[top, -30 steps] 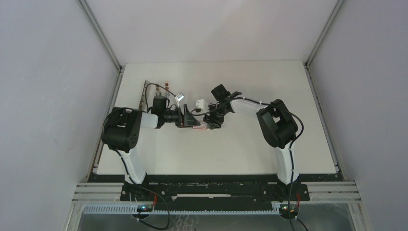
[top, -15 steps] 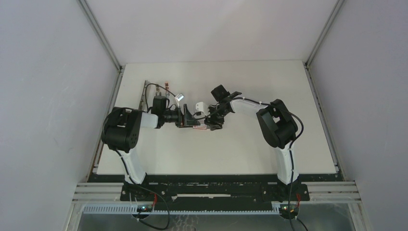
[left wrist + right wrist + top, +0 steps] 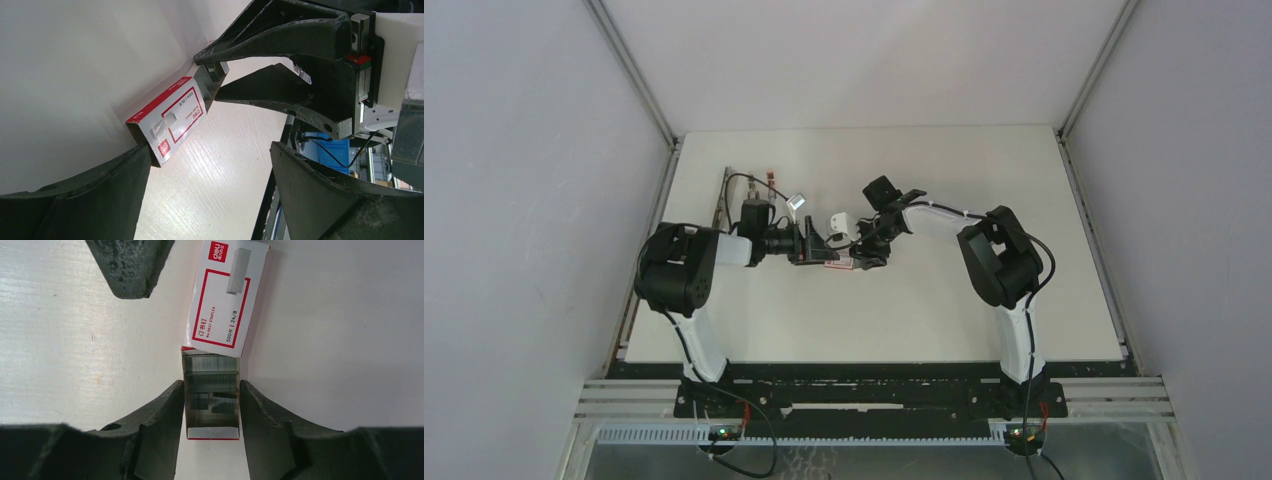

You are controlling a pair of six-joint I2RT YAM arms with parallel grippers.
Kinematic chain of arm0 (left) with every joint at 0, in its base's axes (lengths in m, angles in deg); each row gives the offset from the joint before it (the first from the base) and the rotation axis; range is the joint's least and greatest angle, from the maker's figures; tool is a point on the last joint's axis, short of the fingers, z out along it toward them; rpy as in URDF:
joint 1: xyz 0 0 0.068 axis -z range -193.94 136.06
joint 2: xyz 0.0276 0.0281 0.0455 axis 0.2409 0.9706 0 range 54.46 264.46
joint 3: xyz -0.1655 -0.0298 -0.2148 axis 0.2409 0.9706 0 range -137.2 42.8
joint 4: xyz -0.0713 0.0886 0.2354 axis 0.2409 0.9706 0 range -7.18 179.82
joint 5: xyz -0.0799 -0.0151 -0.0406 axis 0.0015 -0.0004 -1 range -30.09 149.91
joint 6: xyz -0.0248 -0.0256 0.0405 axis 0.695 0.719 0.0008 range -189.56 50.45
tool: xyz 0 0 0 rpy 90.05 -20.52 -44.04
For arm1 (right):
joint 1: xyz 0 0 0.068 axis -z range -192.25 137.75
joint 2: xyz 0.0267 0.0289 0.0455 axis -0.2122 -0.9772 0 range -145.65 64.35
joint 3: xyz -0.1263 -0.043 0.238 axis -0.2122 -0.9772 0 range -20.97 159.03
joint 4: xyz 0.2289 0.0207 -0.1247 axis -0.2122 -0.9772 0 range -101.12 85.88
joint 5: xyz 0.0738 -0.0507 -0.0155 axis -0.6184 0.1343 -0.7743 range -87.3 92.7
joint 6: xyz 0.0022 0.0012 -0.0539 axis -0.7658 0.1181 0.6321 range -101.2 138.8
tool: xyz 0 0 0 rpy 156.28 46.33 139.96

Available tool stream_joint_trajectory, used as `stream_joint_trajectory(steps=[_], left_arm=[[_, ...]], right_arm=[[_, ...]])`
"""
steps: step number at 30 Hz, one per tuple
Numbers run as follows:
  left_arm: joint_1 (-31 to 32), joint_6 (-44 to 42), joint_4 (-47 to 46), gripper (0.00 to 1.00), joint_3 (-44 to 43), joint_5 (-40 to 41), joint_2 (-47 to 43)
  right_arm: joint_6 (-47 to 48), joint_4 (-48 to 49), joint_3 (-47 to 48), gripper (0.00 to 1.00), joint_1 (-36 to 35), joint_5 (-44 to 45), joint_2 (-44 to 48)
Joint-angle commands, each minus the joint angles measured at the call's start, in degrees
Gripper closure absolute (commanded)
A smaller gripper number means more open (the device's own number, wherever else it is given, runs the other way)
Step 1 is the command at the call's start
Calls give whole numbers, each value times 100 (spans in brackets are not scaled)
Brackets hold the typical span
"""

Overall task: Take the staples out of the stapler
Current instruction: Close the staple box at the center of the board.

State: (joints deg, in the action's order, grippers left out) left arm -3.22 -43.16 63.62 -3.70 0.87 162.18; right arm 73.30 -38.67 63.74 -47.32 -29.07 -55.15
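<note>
My right fingers (image 3: 155,425) pinch both side walls of the slid-out tray (image 3: 212,432) of the red-and-white box (image 3: 225,305) on the bench (image 3: 340,340), left fingers (image 3: 95,200) wide apart by the box; staples (image 3: 211,382) in the tray look like light, stiff strips that probably snap apart, so grip the tray walls.

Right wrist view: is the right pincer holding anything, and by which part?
Yes: the right pincer clamps the staple box's pulled-out inner tray by its two long side walls.

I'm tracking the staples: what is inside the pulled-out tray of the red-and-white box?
Grey staple strips lie in the tray, which is pinched by the right gripper. Anything under the box sleeve is covered.
</note>
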Motion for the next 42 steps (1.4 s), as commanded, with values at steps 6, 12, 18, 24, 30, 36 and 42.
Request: stream_joint_trajectory(steps=[6, 12, 18, 24, 30, 36, 42], left_arm=[[-32, 42, -208, 7, 80, -81, -41], [-34, 41, -207, 7, 93, -65, -58], [-34, 51, -206, 7, 102, -46, -67], [-35, 58, -207, 7, 93, -48, -46], [-41, 59, -207, 7, 102, -28, -58], [-42, 68, -207, 7, 102, -20, -33], [-42, 76, -207, 7, 84, -28, -15]], right_arm=[[-312, 207, 94, 58, -24, -7, 85], [-610, 263, 73, 58, -66, 84, 136], [-940, 319, 75, 58, -105, 240, 178], [-1010, 326, 64, 58, -145, 340, 156], [-1112, 398, 81, 58, -132, 550, 84], [-1350, 412, 174, 58, -101, 520, 26], [-1373, 355, 210, 58, -117, 404, 36]])
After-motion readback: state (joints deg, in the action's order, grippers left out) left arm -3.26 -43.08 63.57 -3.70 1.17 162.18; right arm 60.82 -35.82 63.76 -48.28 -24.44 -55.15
